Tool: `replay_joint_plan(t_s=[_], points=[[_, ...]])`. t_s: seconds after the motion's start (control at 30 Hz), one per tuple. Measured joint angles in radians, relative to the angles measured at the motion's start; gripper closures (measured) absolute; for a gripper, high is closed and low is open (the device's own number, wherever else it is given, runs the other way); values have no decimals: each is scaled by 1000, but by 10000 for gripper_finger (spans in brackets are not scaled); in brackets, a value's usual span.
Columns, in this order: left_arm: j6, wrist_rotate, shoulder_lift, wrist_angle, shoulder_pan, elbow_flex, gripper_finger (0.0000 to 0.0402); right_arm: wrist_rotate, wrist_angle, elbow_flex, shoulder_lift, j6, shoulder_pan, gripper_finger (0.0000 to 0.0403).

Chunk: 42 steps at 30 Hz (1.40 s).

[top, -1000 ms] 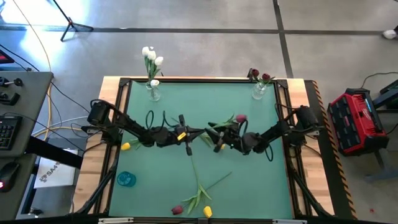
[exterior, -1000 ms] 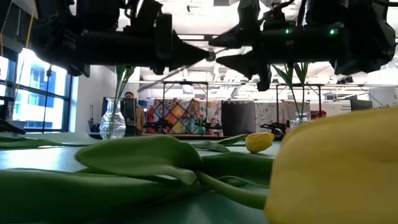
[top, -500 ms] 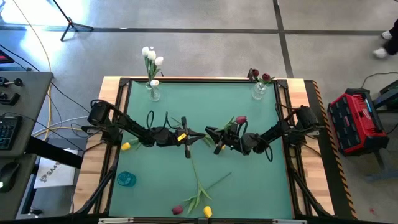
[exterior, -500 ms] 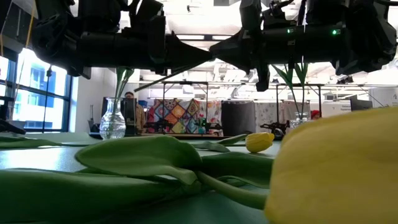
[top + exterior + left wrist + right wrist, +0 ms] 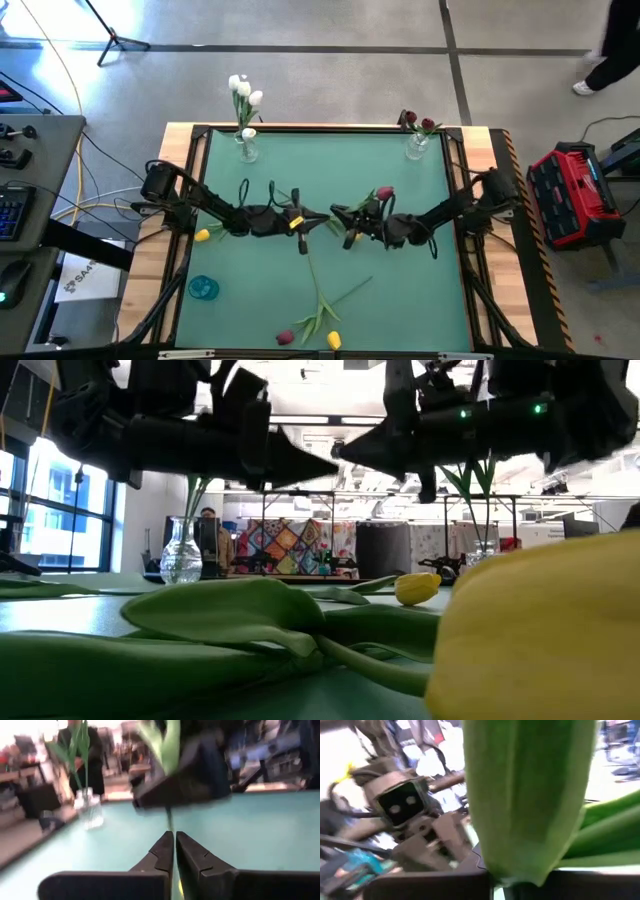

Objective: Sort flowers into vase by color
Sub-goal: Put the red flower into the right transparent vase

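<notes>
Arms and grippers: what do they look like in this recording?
Both arms are dark, jointed, with black cables looping along them. The left gripper has a yellow tag behind it and black wedge-shaped fingers with notched inner edges. The right gripper is equally dark; green indicator lights glow on that arm in the low view.

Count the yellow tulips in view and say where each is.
3, unless leaves or arms hide more: one yellow tulip lies at the table's left edge under the left arm, another at the near edge beside a dark red one, a third in mid-table under the right gripper.
</notes>
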State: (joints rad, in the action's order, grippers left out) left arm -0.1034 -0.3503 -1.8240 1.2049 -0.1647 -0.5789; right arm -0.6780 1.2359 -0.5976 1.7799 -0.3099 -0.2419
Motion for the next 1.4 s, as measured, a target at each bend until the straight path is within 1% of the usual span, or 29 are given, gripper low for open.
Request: replay_joint_plan(t_s=[0.07, 0.1, 0.2, 0.33, 0.4, 0.5, 0.6, 0.83, 0.93, 1.0, 1.17, 1.27, 1.4], points=[[35, -7, 0, -48, 0, 2, 378, -10, -166, 0, -73, -5, 2, 403], [56, -8, 0, -69, 2, 2, 368, -24, -277, 0, -117, -18, 3, 403], [117, -4, 0, -140, 14, 1, 334, -33, -643, 0, -273, -92, 8, 403], [177, 29, 0, -224, 36, 2, 296, -26, -1147, -25, -499, -242, 15, 403], [189, 52, 0, -250, 42, 2, 286, -24, -1373, -46, -598, -313, 14, 403], [201, 79, 0, -249, 47, 2, 280, -35, -1619, -74, -724, -414, 13, 403], [205, 82, 0, -246, 47, 2, 280, -66, -1722, -81, -829, -442, 13, 403], [207, 80, 0, -243, 47, 2, 279, -121, -1736, -84, -1054, -366, 13, 403], [206, 80, 0, -242, 47, 2, 279, -199, -1804, -85, -1121, -378, 24, 403], [206, 80, 0, -243, 50, 2, 279, -228, -1875, -85, -1146, -423, 50, 403], [207, 79, 0, -241, 53, 2, 279, -239, -2031, -85, -1153, -526, 140, 403], [207, 79, 0, -240, 53, 2, 279, -241, -2081, -85, -1151, -540, 216, 403], [207, 79, 0, -240, 53, 2, 279, -270, -2113, -85, -1154, -543, 327, 403]])
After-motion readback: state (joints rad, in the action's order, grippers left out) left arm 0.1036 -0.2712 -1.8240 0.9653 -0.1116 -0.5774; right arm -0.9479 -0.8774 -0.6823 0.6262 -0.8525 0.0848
